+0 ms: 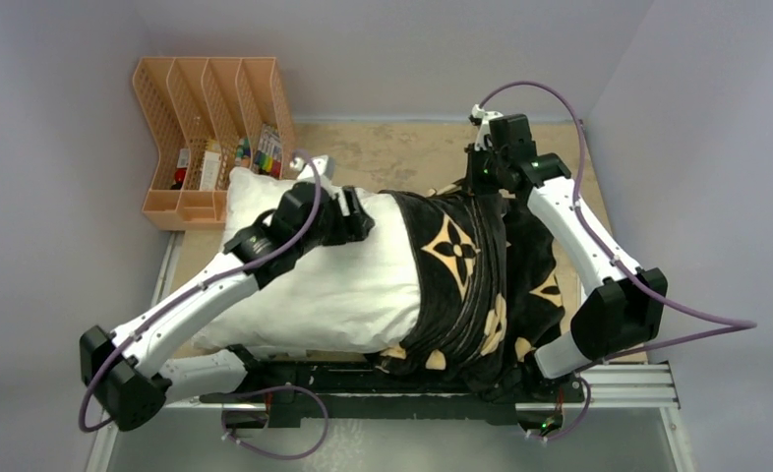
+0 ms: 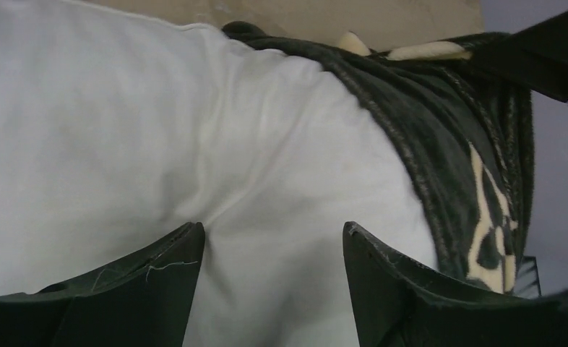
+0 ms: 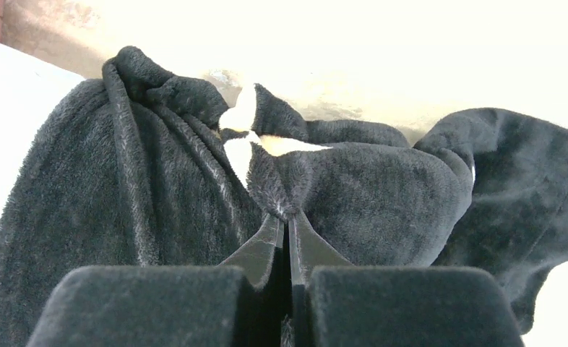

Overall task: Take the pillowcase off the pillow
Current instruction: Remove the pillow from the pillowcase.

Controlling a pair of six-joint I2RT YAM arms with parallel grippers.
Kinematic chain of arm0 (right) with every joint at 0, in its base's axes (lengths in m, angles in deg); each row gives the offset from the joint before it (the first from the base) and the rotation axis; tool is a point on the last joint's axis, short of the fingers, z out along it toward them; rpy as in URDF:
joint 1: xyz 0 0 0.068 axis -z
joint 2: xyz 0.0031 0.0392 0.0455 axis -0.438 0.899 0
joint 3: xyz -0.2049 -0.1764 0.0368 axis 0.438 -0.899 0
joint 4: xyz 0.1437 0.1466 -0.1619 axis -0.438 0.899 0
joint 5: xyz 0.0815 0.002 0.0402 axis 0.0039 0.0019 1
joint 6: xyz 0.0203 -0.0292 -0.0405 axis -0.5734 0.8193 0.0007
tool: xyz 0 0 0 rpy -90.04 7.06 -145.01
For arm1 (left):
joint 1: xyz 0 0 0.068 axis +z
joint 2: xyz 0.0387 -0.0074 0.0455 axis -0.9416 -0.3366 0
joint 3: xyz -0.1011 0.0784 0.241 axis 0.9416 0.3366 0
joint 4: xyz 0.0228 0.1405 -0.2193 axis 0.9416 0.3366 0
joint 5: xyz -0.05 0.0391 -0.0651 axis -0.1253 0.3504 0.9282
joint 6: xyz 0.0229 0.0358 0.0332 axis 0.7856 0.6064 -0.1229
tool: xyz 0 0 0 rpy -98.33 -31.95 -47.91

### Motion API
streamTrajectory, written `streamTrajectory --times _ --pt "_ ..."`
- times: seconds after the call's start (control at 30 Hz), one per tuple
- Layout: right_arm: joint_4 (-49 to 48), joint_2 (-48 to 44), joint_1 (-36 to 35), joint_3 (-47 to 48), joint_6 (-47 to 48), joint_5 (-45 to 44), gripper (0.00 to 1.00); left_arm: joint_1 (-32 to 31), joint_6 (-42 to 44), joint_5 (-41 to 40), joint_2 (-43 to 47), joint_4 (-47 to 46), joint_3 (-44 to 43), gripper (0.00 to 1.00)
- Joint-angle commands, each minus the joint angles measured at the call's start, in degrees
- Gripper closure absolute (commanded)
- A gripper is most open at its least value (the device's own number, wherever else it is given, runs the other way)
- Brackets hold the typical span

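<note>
The pillow lies across the table, big, white and puffy, with soft wrinkles in its smooth cloth. Its left part is bare. Its right part sits inside the pillowcase, which is gathered there in thick folds. The pillowcase is black plush with a short shiny pile and tan flower and star shapes. It looks soft, limp and light, so it should follow a pull, but it may also stretch and bunch, and the pile probably drags a little on the pillow cloth.

The right gripper is closed tight on a small peak of this plush at the far edge of the cover, with no gap between the fingers. I judge this a good place to hold, because it is a fold of the cover alone and not the filling under it.

The left gripper is wide open and holds nothing. Its two dark fingers stand on either side of a crease in the bare pillow. They seem to press down on it, but from the wrist view I cannot be sure of the contact. The pillow is light, so I expect it to slide with the cover if nothing keeps it back.
</note>
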Motion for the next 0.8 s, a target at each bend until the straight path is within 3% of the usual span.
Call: streamTrajectory --times 0.0,0.13,0.17,0.2,0.27,0.3,0.33,0.47,0.67,0.77 --pt "-5.4 -0.5 -0.1 3.6 0.7 -2.2 1.00 0.4 12.2 17.5 -10.5 2.4 -11.2 0.29" --pt "-3.3 -0.4 -0.2 5.9 1.0 -4.0 1.00 0.4 18.3 25.7 -22.4 9.3 -13.5 0.25" --pt "-1.9 -0.2 -0.3 7.3 1.0 -5.8 0.95 0.4 18.5 25.7 -23.1 9.0 -12.2 0.33" --pt "1.4 0.4 -0.2 9.1 1.1 -7.9 0.86 0.3 17.9 23.3 -23.1 8.8 -11.0 0.48" --pt "7.3 1.5 -0.2 13.6 3.5 -8.0 0.53 0.4 16.8 15.0 -22.8 11.3 -9.4 0.84" --pt "9.7 1.7 -0.3 15.2 4.9 -5.8 0.43 0.5 16.2 9.7 -22.9 13.3 -9.2 1.00" --pt "11.6 1.7 -0.2 16.6 5.4 -3.3 0.35 0.6 15.5 6.2 -22.7 14.5 -9.1 1.00" --pt "8.9 -2.0 -2.2 13.5 1.8 10.3 0.29 0.6 13.4 3.5 -19.5 11.8 -6.3 1.00" --pt "3.6 1.0 -15.3 6.6 -4.6 7.8 0.28 0.6 11.6 3.9 -15.1 9.0 -3.8 1.00" --pt "0.8 4.3 -17.6 3.9 -5.3 7.5 0.30 0.6 10.8 3.5 -13.6 8.8 -2.8 1.00"
